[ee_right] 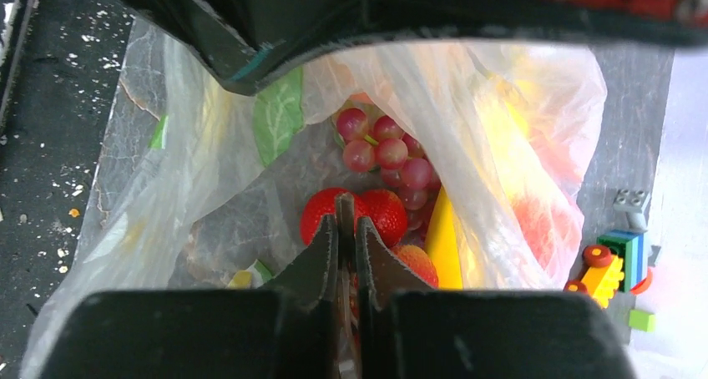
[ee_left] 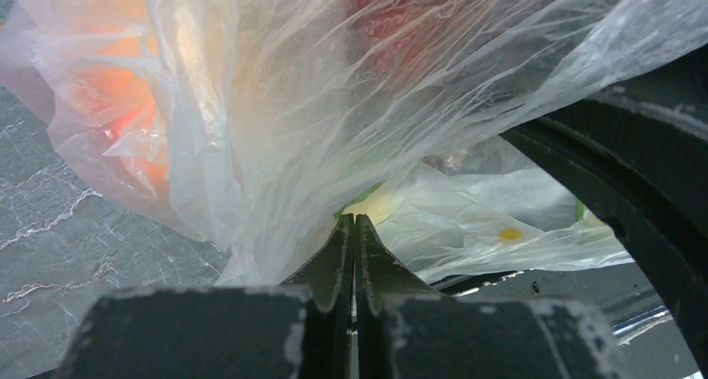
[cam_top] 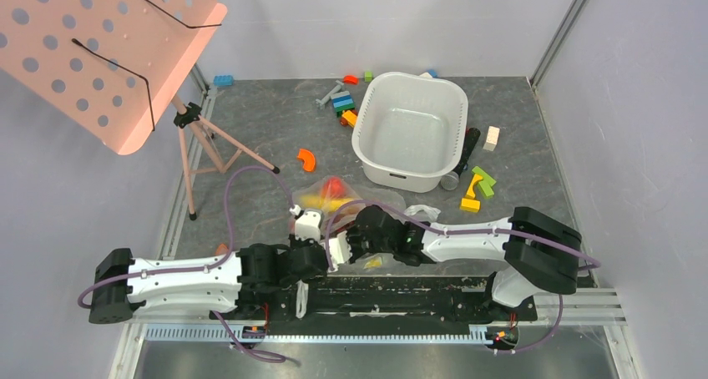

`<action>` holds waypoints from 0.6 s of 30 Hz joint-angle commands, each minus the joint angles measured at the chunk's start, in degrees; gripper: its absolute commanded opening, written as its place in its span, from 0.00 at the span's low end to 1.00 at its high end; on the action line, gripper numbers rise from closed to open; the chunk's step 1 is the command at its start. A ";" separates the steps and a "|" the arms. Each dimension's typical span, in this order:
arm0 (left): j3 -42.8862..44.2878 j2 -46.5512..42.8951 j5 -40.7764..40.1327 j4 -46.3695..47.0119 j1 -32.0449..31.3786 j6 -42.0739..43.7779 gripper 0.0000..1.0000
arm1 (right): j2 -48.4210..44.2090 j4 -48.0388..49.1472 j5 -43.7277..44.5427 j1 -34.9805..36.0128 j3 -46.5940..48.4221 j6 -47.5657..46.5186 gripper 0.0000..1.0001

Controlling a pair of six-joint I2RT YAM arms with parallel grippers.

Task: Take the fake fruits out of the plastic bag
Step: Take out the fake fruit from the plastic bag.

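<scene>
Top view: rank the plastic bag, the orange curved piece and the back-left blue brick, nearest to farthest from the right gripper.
From the right gripper:
1. plastic bag: right at the gripper, which points into its mouth.
2. orange curved piece: beyond the bag, slightly left.
3. blue brick: far back left, by the wall.

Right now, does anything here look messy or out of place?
Yes. Toy blocks lie scattered around the basin, and an orange curved piece sits alone. The bag is crumpled, with the fruits still inside.
</scene>
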 commanded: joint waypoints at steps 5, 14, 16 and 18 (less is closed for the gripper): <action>-0.48 -2.87 -2.80 0.93 -0.37 -3.68 0.02 | -4.94 -1.57 -3.04 -2.60 1.07 5.74 0.00; -1.06 -6.40 -3.79 2.07 -0.41 -2.44 0.02 | -15.83 0.37 -7.77 -2.72 -0.31 10.82 0.00; -0.76 -6.18 -3.93 2.12 -0.35 -2.32 0.02 | -17.71 0.85 -9.76 -2.77 -0.27 12.13 0.00; -0.58 -6.09 -3.89 2.45 -0.36 -2.10 0.02 | -19.37 1.45 -10.81 -2.77 -0.14 13.65 0.00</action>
